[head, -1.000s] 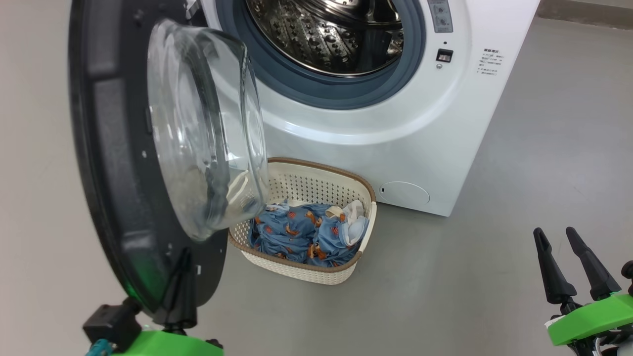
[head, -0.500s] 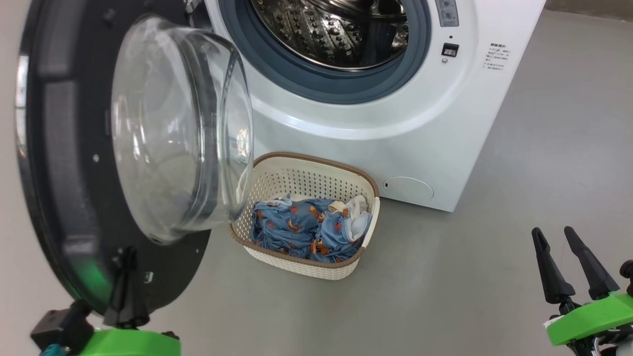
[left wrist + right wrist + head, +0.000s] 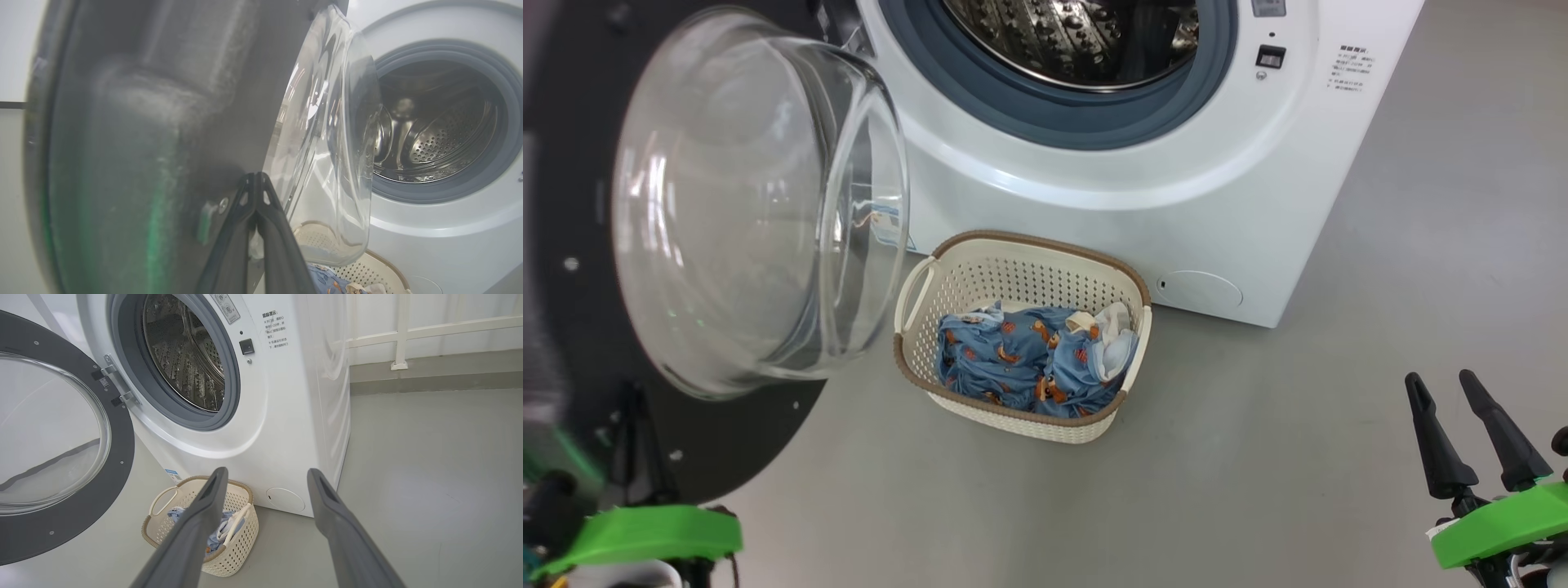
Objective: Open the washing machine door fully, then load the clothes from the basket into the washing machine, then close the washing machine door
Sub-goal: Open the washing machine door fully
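Washing machine door (image 3: pixel 727 212) stood swung far out to the left of the washing machine (image 3: pixel 1094 220), with its glass bowl turned toward the room and the round opening quite free. The first step therefore looked done or very nearly done, though the pictures did not settle whether the hinge could go further. The left pincer (image 3: pixel 255 179) was closed, finger against finger with nothing between them, and its tips were set at the inner black face of the door near the lower rim, as for pushing and not for gripping. The right pincer (image 3: pixel 1441 378) was spread wide and empty, low on the right over the grey floor (image 3: pixel 1258 449), well apart from everything. The clothes (image 3: pixel 1013 363) lay all in a heap inside the basket (image 3: pixel 1029 240), which stood on the floor just before the machine, below the opening and beside the lower edge of the door. The steel drum (image 3: pixel 1086 41) showed no fabric in the part that could be seen. So the loading was not yet begun: every garment had to be lifted into the drum, and after that the door had to be closed.
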